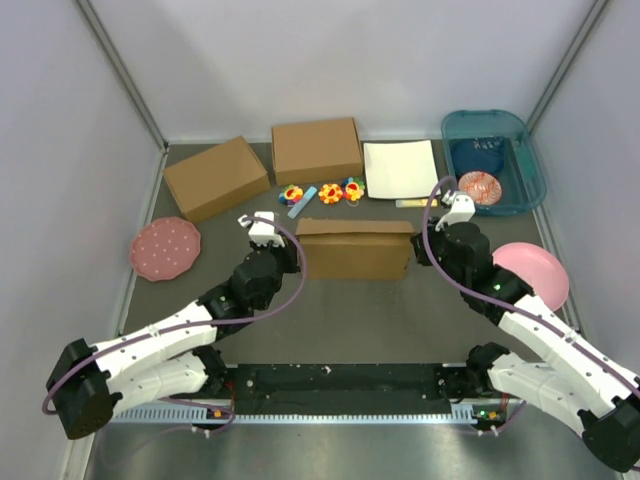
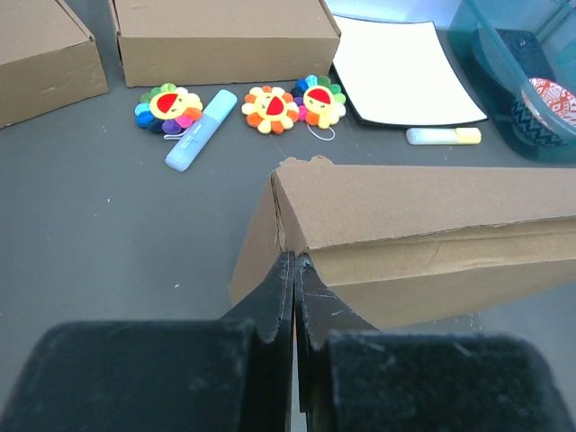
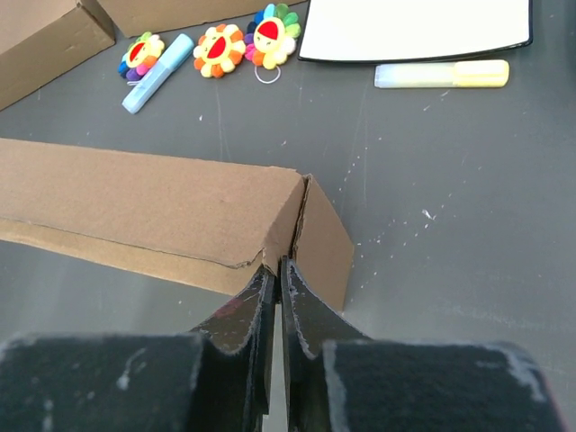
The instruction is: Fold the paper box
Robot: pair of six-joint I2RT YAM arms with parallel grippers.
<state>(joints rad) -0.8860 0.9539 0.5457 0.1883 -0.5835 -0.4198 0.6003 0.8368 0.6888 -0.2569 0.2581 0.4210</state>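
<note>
The paper box (image 1: 355, 252) lies in the middle of the table as a shallow, closed-looking brown cardboard shape, long side facing the arms. My left gripper (image 1: 296, 243) is at its left end. In the left wrist view the gripper (image 2: 295, 263) is shut, its tips touching the box's (image 2: 423, 207) near left corner seam. My right gripper (image 1: 418, 243) is at the right end. The right wrist view shows this gripper (image 3: 275, 267) shut too, tips against the box's (image 3: 135, 193) near right corner, where a side flap meets the front wall. Nothing shows between either pair of fingers.
Two other cardboard boxes (image 1: 216, 177) (image 1: 316, 150) and a white sheet (image 1: 400, 168) stand behind. Flower toys (image 1: 322, 192), a blue marker (image 1: 302, 200) and a yellow marker (image 1: 415, 203) lie just beyond the box. Teal bin (image 1: 492, 160) back right, pink plate (image 1: 164, 249) left, pink bowl (image 1: 535, 270) right.
</note>
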